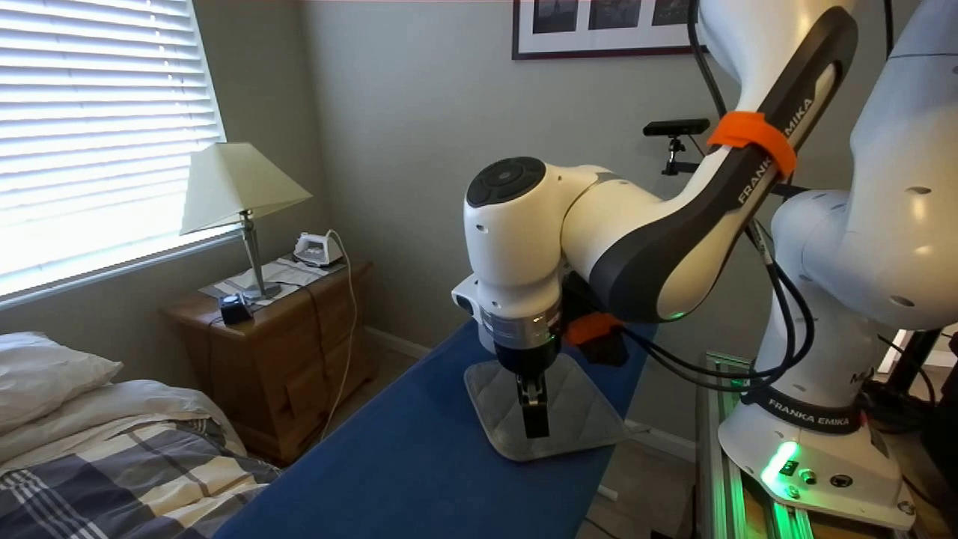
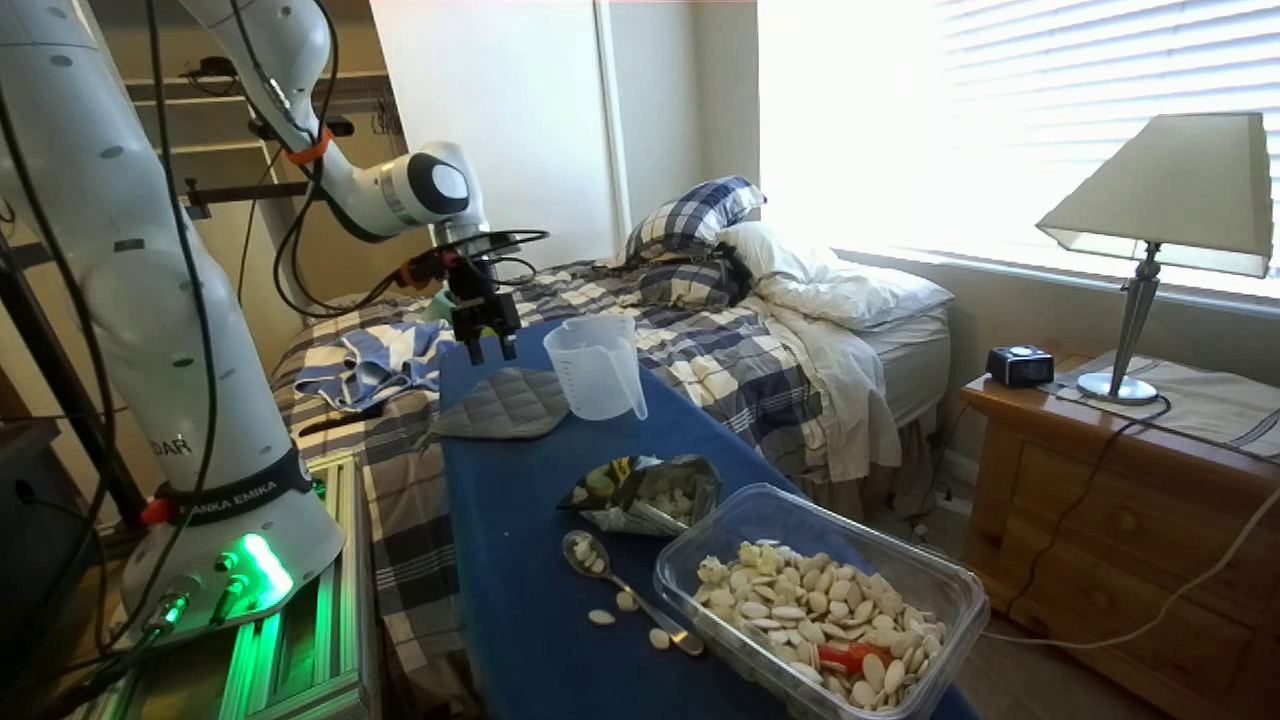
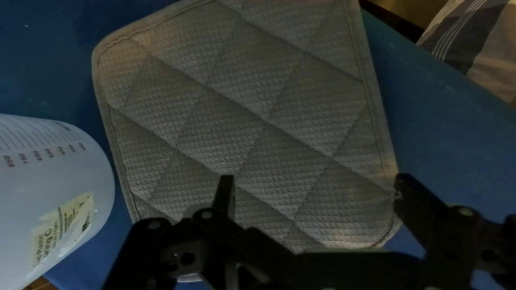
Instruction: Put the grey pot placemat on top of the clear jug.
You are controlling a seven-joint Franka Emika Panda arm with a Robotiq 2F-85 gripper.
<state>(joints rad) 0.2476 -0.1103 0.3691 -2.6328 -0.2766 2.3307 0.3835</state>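
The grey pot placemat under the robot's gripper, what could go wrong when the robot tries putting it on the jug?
The grey pot placemat lies spread out on the blue board, so the open gripper might slide over it without pinching it. The clear jug stands upright close beside it, so a bump from the arm could tip it over.

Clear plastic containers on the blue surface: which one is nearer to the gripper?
It is the clear jug with measuring marks, beside the grey pot placemat; the rectangular tub stands farther away.
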